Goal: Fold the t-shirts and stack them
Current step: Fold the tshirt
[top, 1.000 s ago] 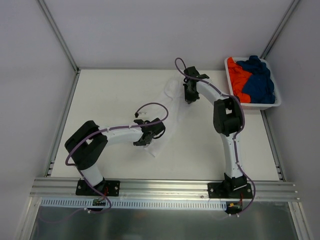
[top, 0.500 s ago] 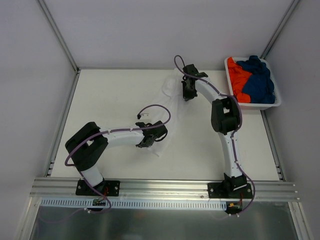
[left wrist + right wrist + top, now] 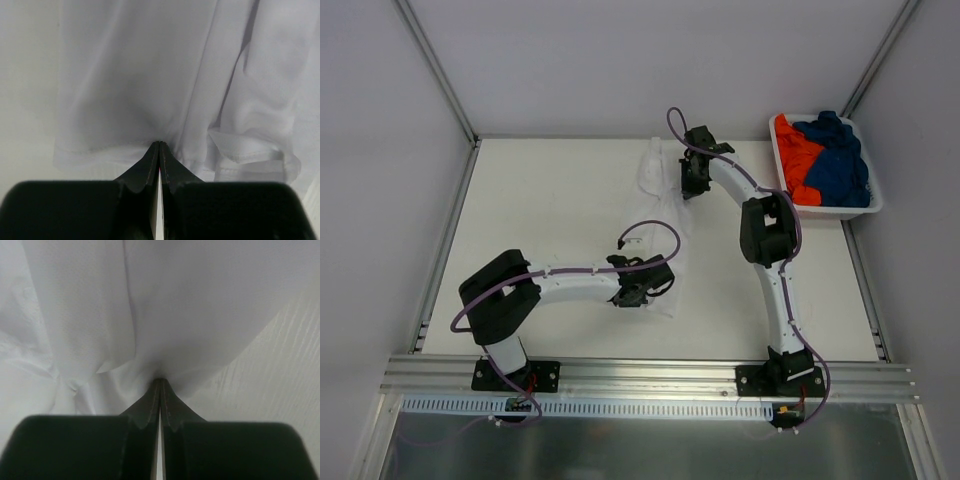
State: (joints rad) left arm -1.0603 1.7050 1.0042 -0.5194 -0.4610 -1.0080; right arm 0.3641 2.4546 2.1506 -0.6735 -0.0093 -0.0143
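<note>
Both claws are clamping the same garment: the left claw [image 3: 642, 292] is pressing its jaws together on a hemmed edge of the white t-shirt [image 3: 660, 225] at its near end, and the right claw [image 3: 692, 180] is pinching the cloth at its far end, fingers likewise closed on fabric. Between them the shirt is lying in a long strip across the middle of the counter [image 3: 540, 220], rumpled rather than flat, with folds bunching along one side. At the far right corner the basket [image 3: 825, 212] is holding the orange t-shirt [image 3: 795, 155] and the dark blue t-shirt [image 3: 840, 160], both unfolded, so the task is looking to be at an early stage. Judging from the wrist views, each claw is gripping only a thin nip of cloth, so a hard pull is risking a slip. Creases are likely to be carrying into a crooked fold. The left arm's purple cable [image 3: 655, 232] is looping over the shirt and might be snagging it.
</note>
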